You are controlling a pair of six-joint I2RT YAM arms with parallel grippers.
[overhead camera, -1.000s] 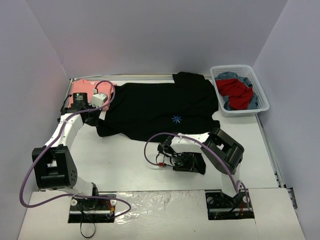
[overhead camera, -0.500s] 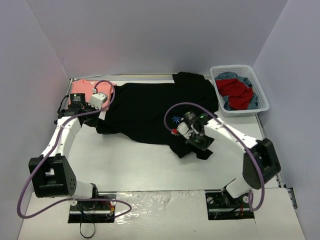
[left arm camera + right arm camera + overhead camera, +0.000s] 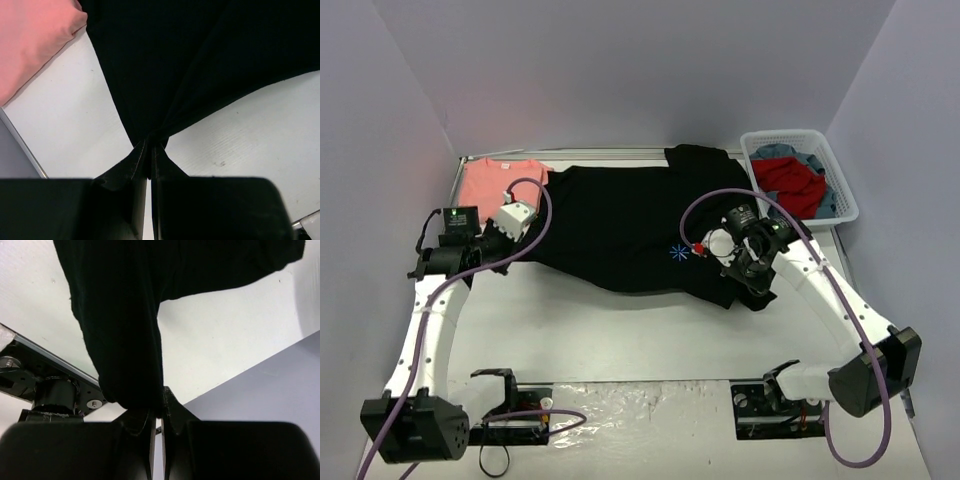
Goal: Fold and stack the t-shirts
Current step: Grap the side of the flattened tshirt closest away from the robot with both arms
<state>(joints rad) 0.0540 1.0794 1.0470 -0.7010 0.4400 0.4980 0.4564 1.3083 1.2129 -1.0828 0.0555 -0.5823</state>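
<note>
1. Two tees lie on the white table (image 3: pixel 620 335), which has walls on three sides.
2. The black tee (image 3: pixel 620 215) is the largest thing you have there. It spreads across the far half of the table, from beside the pink tee to just short of the basket, and its near edge slants toward the right.
3. The pink tee (image 3: pixel 492 183) lies flat in the far-left corner. Its right edge meets the black tee, and you cannot tell whether the two overlap.
4. The basket (image 3: pixel 815 224) sits in the far-right corner, with a red garment (image 3: pixel 788 185) on top of blue cloth (image 3: pixel 775 152).
5. Your left gripper (image 3: pixel 510 243) is at the left end of the black tee, near the table's left edge. In the wrist view its jaws are pressed together on a pinch of black cloth, which fans out taut from the tips.
6. Your right gripper (image 3: pixel 750 280) is at the near-right corner of the black tee. Its jaws are clamped on the cloth, and in the wrist view a long fold runs away from the tips over the table.
7. The blue starburst (image 3: pixel 677 252) shows face up on the black tee, just left of the right gripper.
</note>
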